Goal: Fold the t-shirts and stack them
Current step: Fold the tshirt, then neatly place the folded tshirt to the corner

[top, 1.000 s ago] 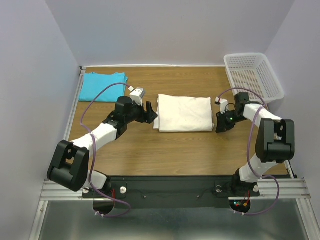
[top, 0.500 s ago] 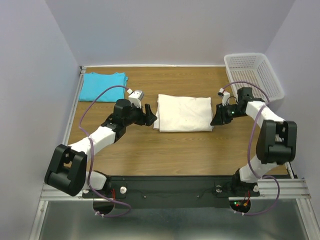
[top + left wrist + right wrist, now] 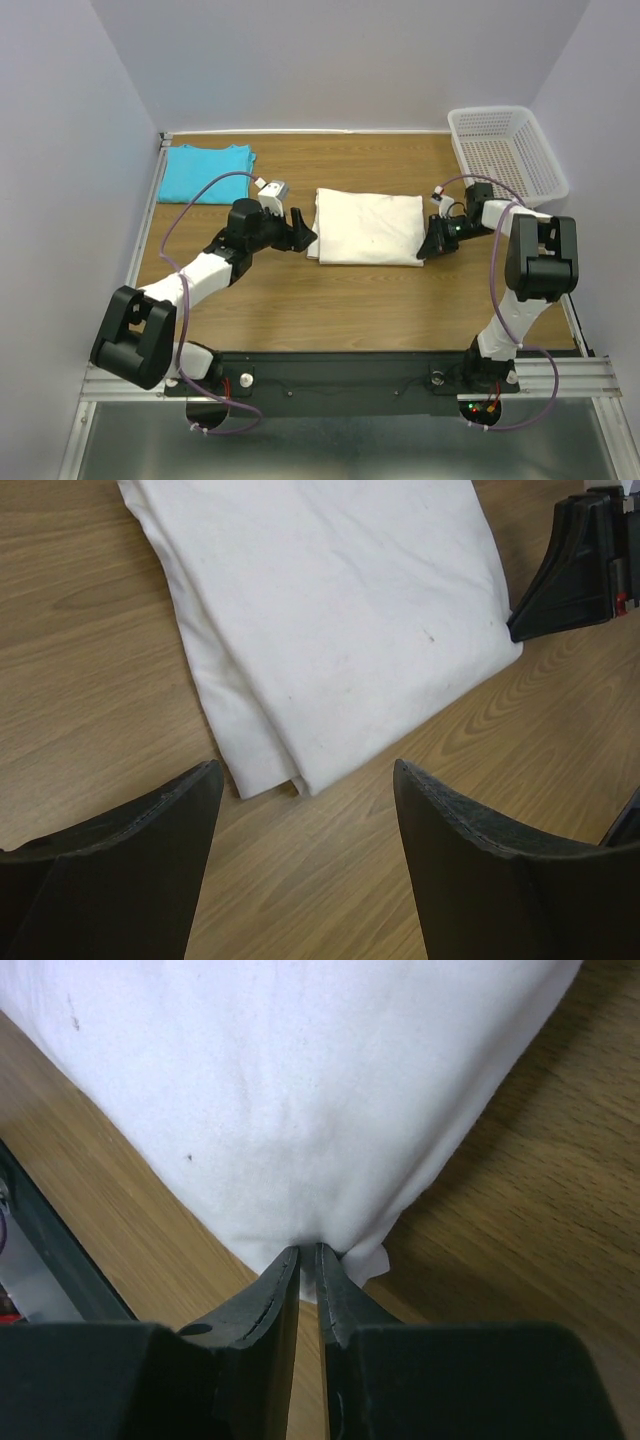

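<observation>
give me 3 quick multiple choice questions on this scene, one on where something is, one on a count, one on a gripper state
1. Where does the turquoise t-shirt lie?
A. at the far left corner of the table
B. on top of the cream t-shirt
C. at the near right corner

2. How many t-shirts are in view?
A. one
B. two
C. three

3. How is the right gripper?
A. wide open, holding nothing
B. closed on a corner of the cream t-shirt
C. closed on the turquoise t-shirt

Answers:
1 A, it lies flat by the far left edge, apart from the cream t-shirt.
2 B, only the cream one and the turquoise one show.
3 B, the right wrist view shows its jaws pinching the cream corner.
</observation>
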`<state>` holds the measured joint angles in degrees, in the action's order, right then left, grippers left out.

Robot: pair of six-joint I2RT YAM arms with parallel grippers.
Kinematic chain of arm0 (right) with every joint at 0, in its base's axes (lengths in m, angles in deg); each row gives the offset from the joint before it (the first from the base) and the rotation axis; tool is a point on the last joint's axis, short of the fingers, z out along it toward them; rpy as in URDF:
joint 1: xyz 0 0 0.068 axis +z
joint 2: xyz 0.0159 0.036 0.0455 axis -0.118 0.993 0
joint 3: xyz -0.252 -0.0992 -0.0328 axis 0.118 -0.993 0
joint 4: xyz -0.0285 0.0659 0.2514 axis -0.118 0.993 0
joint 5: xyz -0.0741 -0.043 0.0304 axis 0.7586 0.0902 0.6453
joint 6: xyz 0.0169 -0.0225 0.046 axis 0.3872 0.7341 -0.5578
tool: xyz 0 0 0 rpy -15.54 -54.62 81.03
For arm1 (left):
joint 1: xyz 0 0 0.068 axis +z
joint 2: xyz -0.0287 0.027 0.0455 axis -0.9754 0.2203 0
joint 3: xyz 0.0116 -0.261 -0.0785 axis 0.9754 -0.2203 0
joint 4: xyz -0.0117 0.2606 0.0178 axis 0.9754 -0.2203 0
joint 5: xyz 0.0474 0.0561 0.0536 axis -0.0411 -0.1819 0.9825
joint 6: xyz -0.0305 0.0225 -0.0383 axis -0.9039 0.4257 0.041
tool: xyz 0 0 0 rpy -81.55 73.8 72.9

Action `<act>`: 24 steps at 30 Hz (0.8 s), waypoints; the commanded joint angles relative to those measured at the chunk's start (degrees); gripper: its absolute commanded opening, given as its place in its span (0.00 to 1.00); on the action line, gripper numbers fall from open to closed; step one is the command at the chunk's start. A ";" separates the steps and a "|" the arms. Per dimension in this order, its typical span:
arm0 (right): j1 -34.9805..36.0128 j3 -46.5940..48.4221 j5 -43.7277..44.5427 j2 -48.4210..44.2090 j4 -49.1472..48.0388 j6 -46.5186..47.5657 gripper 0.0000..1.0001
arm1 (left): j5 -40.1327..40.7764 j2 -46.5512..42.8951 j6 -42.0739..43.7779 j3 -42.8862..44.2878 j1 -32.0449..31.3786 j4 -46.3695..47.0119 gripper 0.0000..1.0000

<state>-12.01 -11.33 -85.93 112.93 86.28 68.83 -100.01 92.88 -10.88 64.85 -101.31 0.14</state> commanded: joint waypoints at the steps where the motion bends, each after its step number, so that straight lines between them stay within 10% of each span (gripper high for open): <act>1: 0.14 -1.88 6.62 1.78 -2.98 -0.46 0.18 | -2.67 1.39 -1.06 0.04 -0.14 3.92 0.80; 24: 0.05 5.86 -9.54 -9.83 1.50 7.80 0.36 | -15.68 14.05 -15.30 3.99 -1.81 14.38 0.70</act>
<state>-11.86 -4.64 -89.25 101.02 87.92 74.67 -111.62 104.27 -22.77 66.38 -101.90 9.50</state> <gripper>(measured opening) 0.359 0.707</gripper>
